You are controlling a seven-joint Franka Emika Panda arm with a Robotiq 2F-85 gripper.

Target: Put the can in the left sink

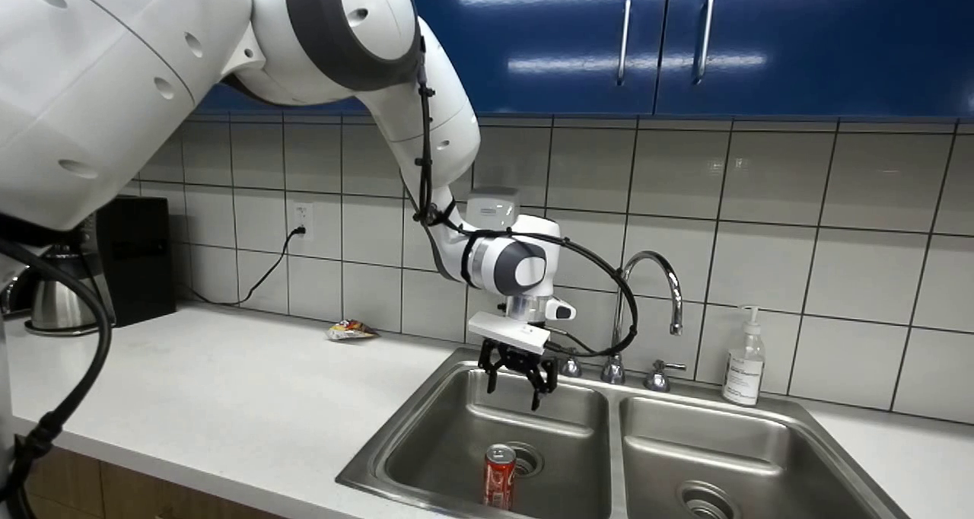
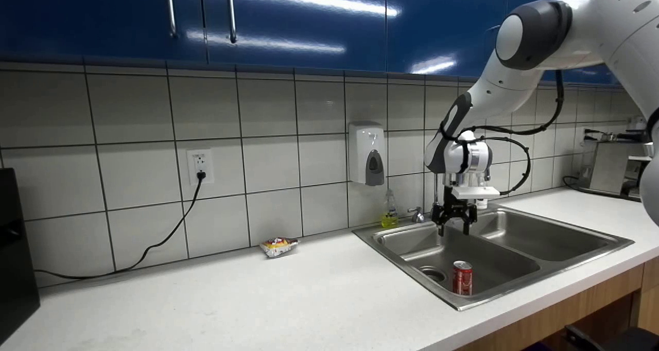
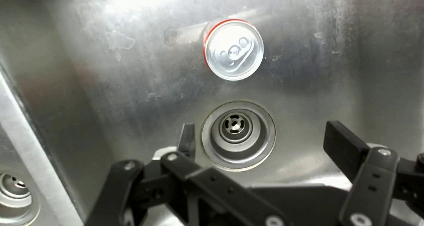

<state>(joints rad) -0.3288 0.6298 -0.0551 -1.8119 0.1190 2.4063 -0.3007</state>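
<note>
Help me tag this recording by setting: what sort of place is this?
Probably a kitchen or break room, perhaps in a workplace: a double steel sink is set into a white counter below blue cabinets, and a wall-mounted dispenser hints at shared use.

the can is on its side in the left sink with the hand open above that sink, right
Not quite: in both exterior views the can stands upright, not on its side, in the left sink. The hand is open above that sink.
</note>
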